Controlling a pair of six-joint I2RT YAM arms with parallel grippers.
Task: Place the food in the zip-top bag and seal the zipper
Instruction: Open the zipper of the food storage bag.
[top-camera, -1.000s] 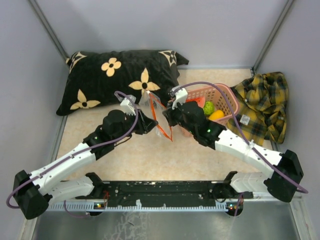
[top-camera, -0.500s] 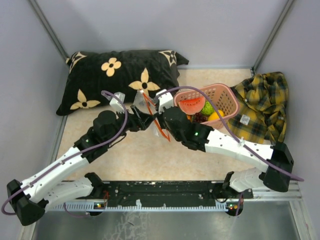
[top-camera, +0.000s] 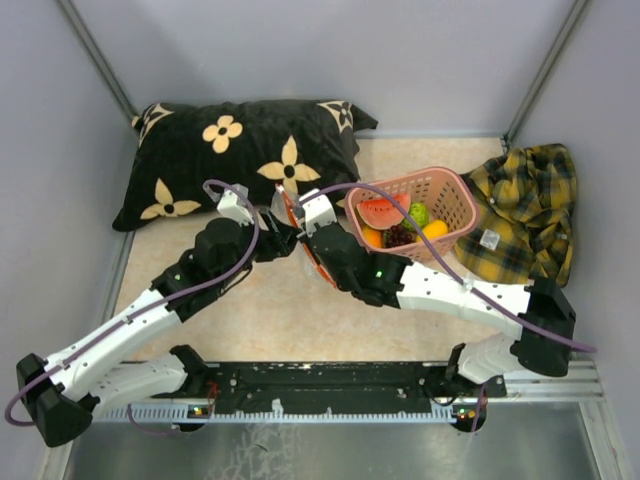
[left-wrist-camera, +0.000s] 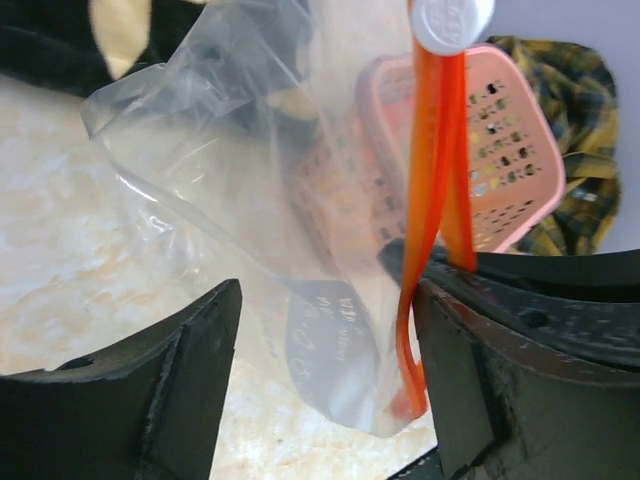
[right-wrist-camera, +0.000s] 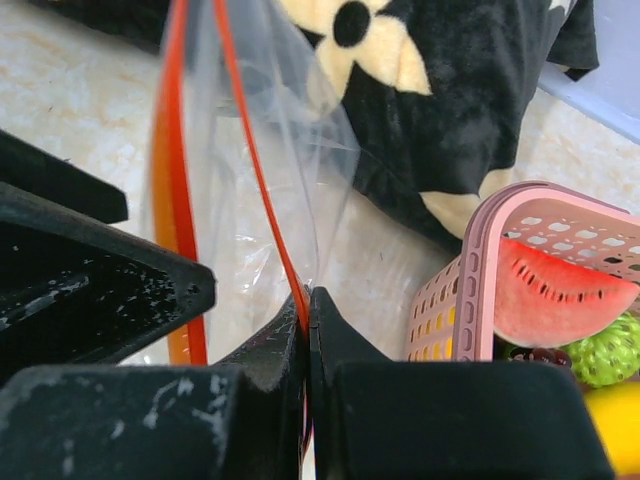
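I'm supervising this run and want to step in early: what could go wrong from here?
1. Only the right gripper pinches the zipper; the left gripper is open, so the zip-top bag may slip or its mouth collapse.
2. The toy fruits all lie in the pink basket, close to the right gripper, which could bump it when moving.

Left tool gap: zip-top bag hangs inside.
Behind bag: pillow, close.
Right: pink basket beside right arm.
Free: tabletop between forearms.
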